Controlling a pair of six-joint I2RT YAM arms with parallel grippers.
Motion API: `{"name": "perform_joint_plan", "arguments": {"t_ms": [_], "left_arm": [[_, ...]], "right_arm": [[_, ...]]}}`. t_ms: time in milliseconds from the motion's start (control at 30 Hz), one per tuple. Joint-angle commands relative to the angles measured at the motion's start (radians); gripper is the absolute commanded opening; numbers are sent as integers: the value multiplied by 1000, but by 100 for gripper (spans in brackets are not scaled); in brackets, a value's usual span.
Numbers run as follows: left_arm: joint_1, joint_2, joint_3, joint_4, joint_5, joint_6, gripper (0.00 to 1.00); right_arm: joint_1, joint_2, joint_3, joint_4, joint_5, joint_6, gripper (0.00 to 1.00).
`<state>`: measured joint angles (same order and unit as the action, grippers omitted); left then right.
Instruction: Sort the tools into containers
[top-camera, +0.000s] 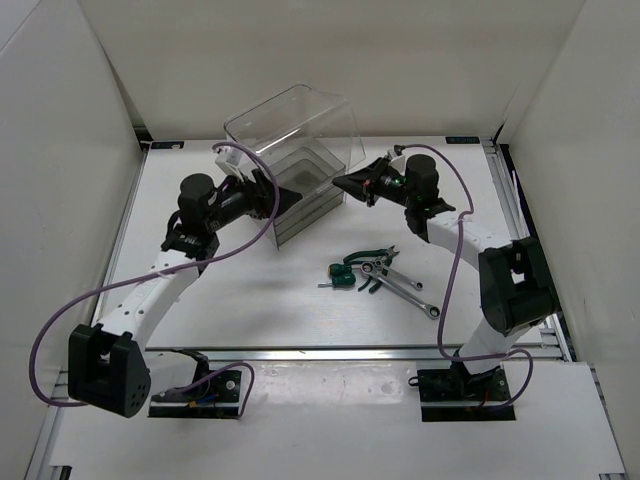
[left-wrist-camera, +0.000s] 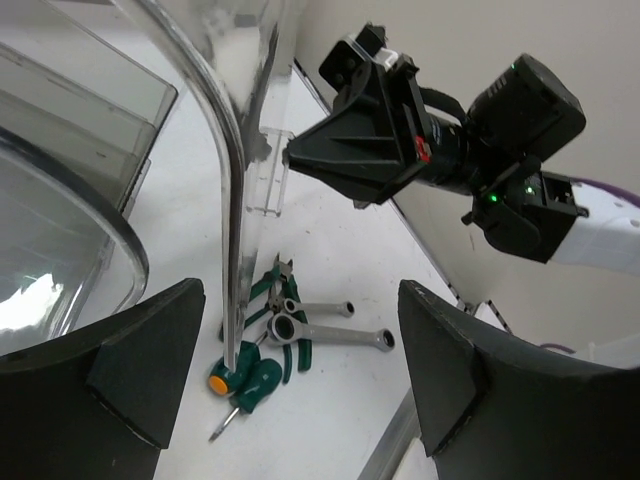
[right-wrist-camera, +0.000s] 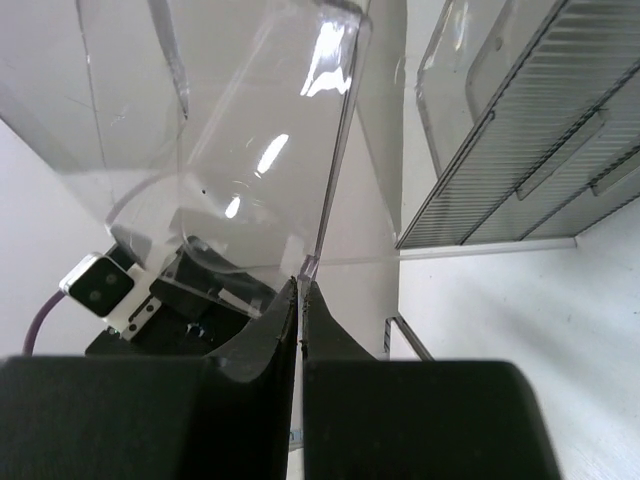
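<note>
The tall clear organiser stands at the back middle, its smoky drawers stacked at its front. My left gripper is open wide, straddling a clear upright edge of the organiser. My right gripper is shut, its tips against a clear plastic edge at the organiser's right front corner; I cannot tell whether they pinch it. The tools lie in a heap on the table: pliers, two wrenches, two screwdrivers.
White walls close in the table on three sides. A metal rail runs along the near edge and another along the right side. Purple cables loop off both arms.
</note>
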<state>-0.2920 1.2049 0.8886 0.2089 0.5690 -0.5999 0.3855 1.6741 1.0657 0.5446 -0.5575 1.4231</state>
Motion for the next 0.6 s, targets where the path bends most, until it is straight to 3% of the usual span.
{"name": "perform_joint_plan", "arguments": {"t_ms": [0, 167, 300, 467, 567], "left_arm": [[7, 10, 62, 73, -84, -4, 88], [5, 7, 81, 116, -103, -34, 81], [7, 4, 81, 153, -103, -70, 67], [8, 4, 88, 191, -109, -136, 35], [8, 16, 102, 204, -118, -169, 13]], "right_arm": [[7, -60, 11, 28, -65, 0, 0], [15, -66, 8, 22, -67, 0, 0], [13, -63, 7, 17, -76, -3, 0], [13, -54, 23, -15, -90, -12, 1], [7, -48, 27, -20, -97, -12, 13]]}}
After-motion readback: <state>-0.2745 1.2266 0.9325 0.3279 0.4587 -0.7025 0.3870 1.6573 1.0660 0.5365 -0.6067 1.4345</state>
